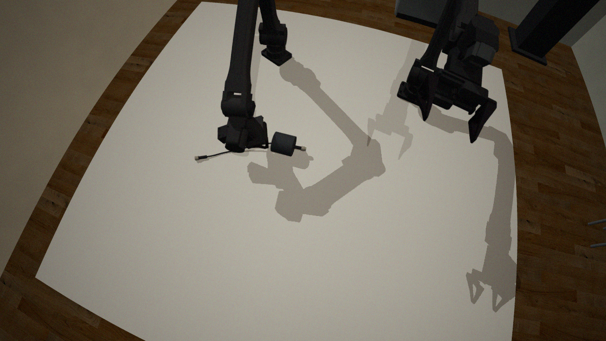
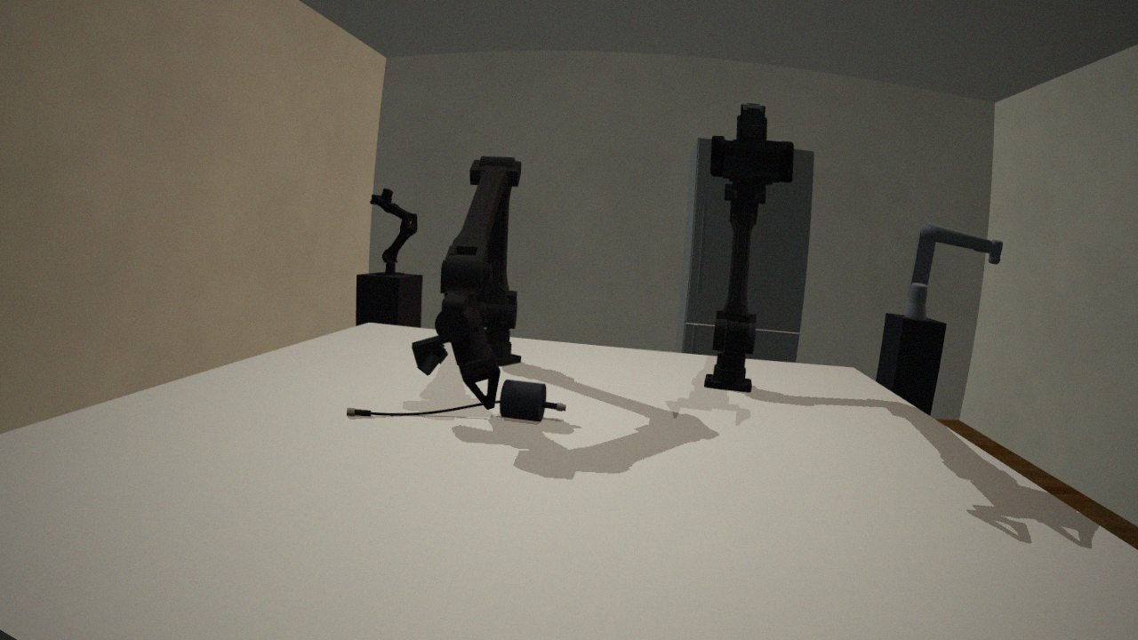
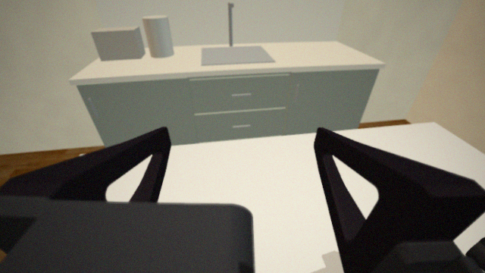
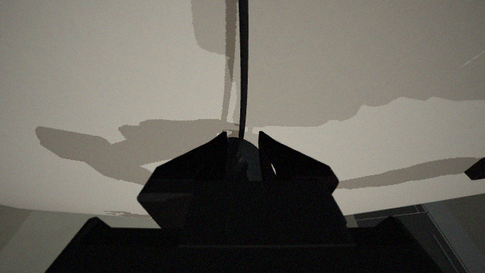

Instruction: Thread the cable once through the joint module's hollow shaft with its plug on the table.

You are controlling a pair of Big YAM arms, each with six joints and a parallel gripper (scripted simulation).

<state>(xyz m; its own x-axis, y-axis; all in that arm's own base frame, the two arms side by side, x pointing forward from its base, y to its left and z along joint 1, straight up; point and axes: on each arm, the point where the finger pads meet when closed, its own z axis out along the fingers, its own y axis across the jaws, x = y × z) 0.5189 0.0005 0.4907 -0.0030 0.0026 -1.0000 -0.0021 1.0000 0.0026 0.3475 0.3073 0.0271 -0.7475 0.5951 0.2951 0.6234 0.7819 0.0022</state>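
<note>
Beside the joint module (image 1: 283, 144) (image 2: 523, 400) (image 4: 255, 167), the top view shows the right gripper (image 1: 265, 146) (image 2: 490, 404) (image 4: 242, 136); a connector (image 1: 300, 148) (image 2: 555, 406) juts from the module's opposite end. The exterior view matches. Left wrist: left gripper (image 1: 449, 130) (image 2: 751, 161) (image 3: 242, 132) spread wide. Right wrist: fingers parted, seemingly astride the cable (image 1: 220, 153) (image 2: 429, 411) (image 4: 244, 68).

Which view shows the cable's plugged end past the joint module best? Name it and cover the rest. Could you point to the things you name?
The top view: the plug (image 1: 301, 148) (image 2: 556, 406) stands out whole beyond the module (image 1: 283, 143) (image 2: 523, 400). The exterior view shows it too, side-on and smaller. The left wrist view lacks it; the right wrist view shows only cable (image 4: 244, 57) leading elsewhere.
</note>
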